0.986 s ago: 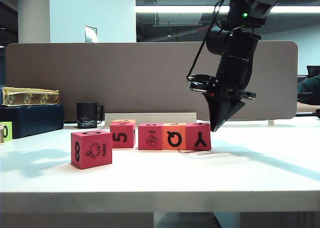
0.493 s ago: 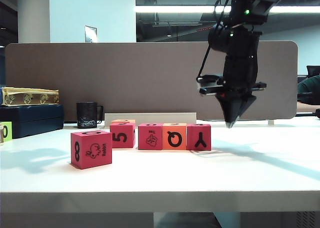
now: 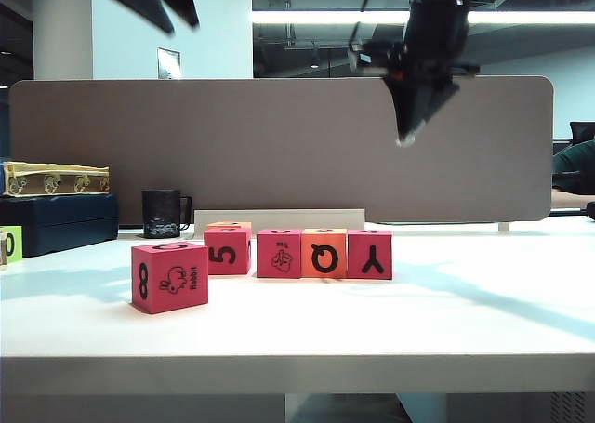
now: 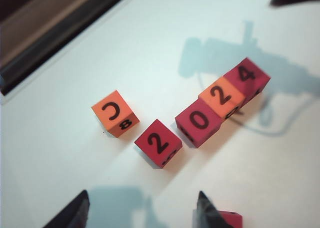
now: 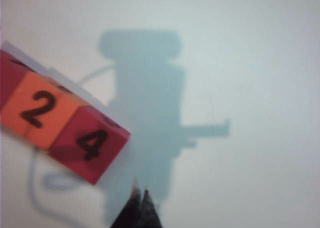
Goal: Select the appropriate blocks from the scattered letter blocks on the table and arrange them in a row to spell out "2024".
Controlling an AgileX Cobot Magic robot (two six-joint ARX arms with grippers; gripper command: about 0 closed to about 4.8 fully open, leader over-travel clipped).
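A: How should the row be finished?

B: Left gripper, jaws apart and empty, should nudge the first pink block flush against the zero block. Right gripper, pinched shut and empty, hangs high above the 4 block.

A: What's readable?

B: Tops read 2, 0, 2, 4; the orange spare block beside the first pink block shows C and 8.

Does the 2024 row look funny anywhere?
A little. The first 2 block sits apart and out of line, while the 0, second 2 and 4 blocks touch in a neat row.
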